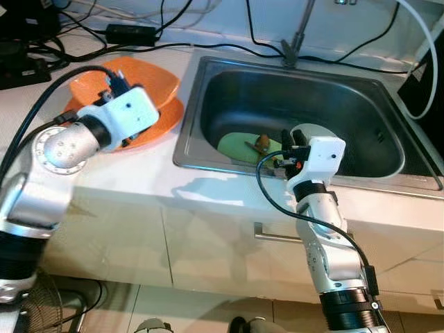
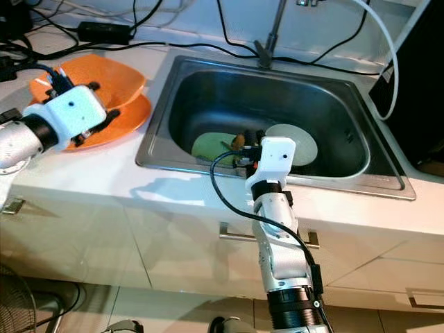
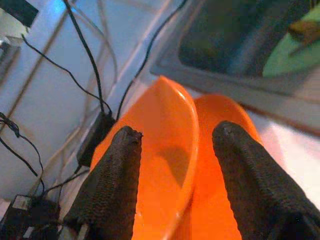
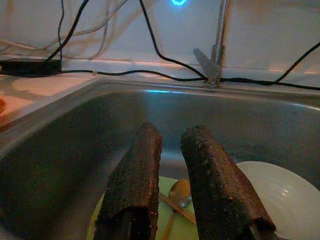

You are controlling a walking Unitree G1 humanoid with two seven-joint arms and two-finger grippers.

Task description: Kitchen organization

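2 glossy orange plates [image 1: 149, 87] sit stacked on the pale, smooth counter [image 1: 125, 177] left of the sink [image 1: 208, 69], the upper one tilted with its curved rim raised. My left gripper [image 3: 175, 145] hovers over them, its rough black fingers [image 3: 117, 175] spread wide to either side of that raised rim, holding nothing. My right gripper [image 4: 170, 165] reaches over the near edge of the brushed steel basin, its textured fingers [image 4: 137, 180] nearly parallel with a narrow gap between them, empty. Below it on the basin floor lie a flat pale green plate [image 1: 236, 144] carrying a spoon [image 1: 261, 143] and thin sticks, and a round white ribbed plate [image 2: 295, 142] just to its right. Black cables [image 1: 173, 35] trail across the far counter near the faucet [image 1: 295, 35].
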